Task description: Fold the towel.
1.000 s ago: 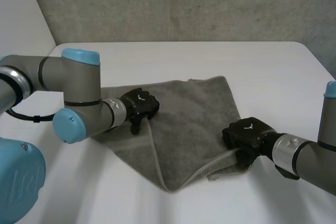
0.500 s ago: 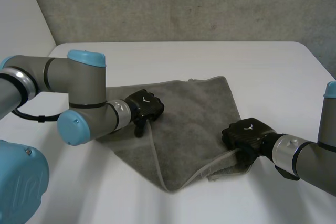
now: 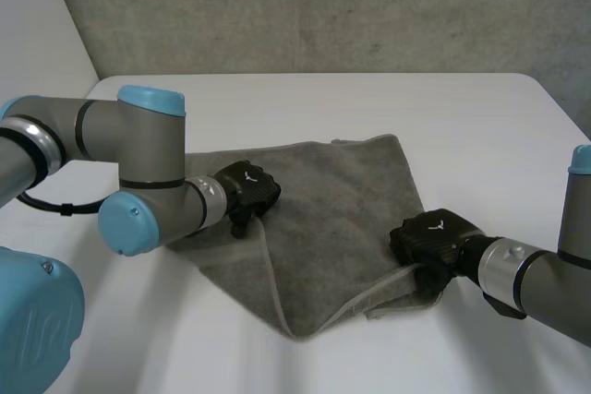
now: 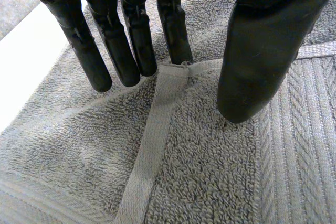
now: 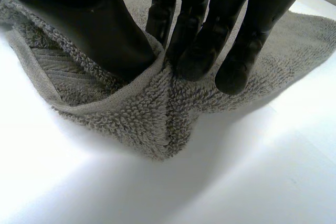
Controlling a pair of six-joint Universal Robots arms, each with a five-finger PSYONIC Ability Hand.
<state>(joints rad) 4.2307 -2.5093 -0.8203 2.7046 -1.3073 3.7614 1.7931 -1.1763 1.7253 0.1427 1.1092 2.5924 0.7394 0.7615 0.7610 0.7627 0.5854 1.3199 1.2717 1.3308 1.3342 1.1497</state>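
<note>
A grey towel [image 3: 332, 219] lies partly folded on the white table [image 3: 443, 117]. My left hand [image 3: 247, 191] rests on its left part, at the upper end of a hem line that runs down to the front corner. In the left wrist view the straight fingers [image 4: 131, 40] and the thumb [image 4: 257, 61] stand on the towel [image 4: 210, 182], apart from each other, with the hem's corner [image 4: 173, 74] at the fingertips. My right hand [image 3: 429, 239] is at the towel's right front edge. There its thumb [image 5: 105, 30] and fingers [image 5: 199, 45] pinch a raised fold of towel [image 5: 136, 114].
Bare white table [image 3: 185, 339] surrounds the towel on all sides. A grey wall [image 3: 323, 6] stands behind the table's far edge. My left arm [image 3: 138, 163] reaches across the towel's left side.
My left hand shifted slightly right, then back left, and its fingers drew in a little on the towel. My right hand kept its pinch and stayed in place.
</note>
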